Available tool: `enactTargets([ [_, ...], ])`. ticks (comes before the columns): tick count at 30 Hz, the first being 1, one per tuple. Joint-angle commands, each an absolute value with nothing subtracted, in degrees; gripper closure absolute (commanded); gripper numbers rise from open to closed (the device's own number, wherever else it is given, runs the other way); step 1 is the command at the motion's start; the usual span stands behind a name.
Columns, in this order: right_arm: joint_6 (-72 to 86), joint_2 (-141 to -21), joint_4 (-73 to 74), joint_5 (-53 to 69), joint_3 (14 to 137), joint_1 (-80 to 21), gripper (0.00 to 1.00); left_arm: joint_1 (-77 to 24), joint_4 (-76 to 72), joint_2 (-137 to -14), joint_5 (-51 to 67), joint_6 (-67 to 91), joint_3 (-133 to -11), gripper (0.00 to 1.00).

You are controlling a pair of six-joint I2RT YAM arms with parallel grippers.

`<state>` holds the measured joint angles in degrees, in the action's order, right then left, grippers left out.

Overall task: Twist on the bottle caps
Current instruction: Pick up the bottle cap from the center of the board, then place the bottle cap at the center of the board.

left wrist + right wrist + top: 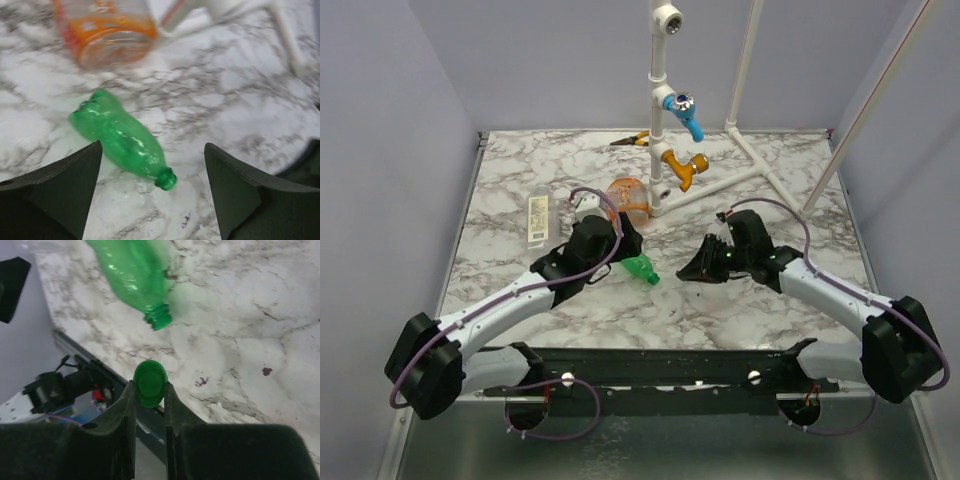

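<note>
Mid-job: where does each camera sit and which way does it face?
Top external: above, behind, looking down the marble table; left arm and right arm show.
Left wrist: looks down past the open left pincer at the green bottle.
Right wrist: faces the table's near edge; right pincer holds the green cap.
All share the green bottle.

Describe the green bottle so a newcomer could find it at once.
Start at the white pipe frame at the back of the marble table. Come toward the near edge from its base, past the orange bottle, to the table's middle. There the green bottle lies on its side, uncapped: the only green one, while the clear bottle at the left carries a pale label.
</note>
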<state>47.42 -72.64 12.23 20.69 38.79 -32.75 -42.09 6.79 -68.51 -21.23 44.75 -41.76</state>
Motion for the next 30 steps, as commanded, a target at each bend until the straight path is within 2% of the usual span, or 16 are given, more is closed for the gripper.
enactTargets([
  [1, 46.23, -69.46, 14.16, 40.26, 43.19, -26.42, 0.87, -41.74, -10.70, -61.98, 6.25, 25.79, -38.45, 0.14],
  [5, 46.65, -67.25, 16.38, 48.44, 45.19, -22.52, 0.87, -41.64, -22.84, -57.26, 19.95, 18.60, -32.81, 0.15],
  [7, 47.16, -66.42, 17.36, 51.30, 46.10, -21.98, 0.87, -41.58, -36.49, -53.84, 22.30, 15.96, -26.21, 0.13],
  [9, 47.44, -65.55, 18.74, 53.06, 47.34, -21.97, 0.87, -41.31, -44.14, -52.18, 22.38, 14.25, -22.97, 0.11],
  [15, 52.04, -62.51, 16.76, 58.46, 48.36, -21.97, 0.86, -40.39, -44.48, -58.56, 39.90, 14.19, -28.15, 0.17],
  [23, 54.52, -60.67, 15.34, 62.35, 48.78, -21.91, 0.85, -41.12, -46.14, -60.91, 47.21, 13.97, -31.10, 0.18],
  [30, 55.81, -60.69, 14.58, 64.61, 50.27, -21.95, 0.84, -45.03, -46.15, -63.27, 47.78, 12.30, -33.07, 0.18],
])
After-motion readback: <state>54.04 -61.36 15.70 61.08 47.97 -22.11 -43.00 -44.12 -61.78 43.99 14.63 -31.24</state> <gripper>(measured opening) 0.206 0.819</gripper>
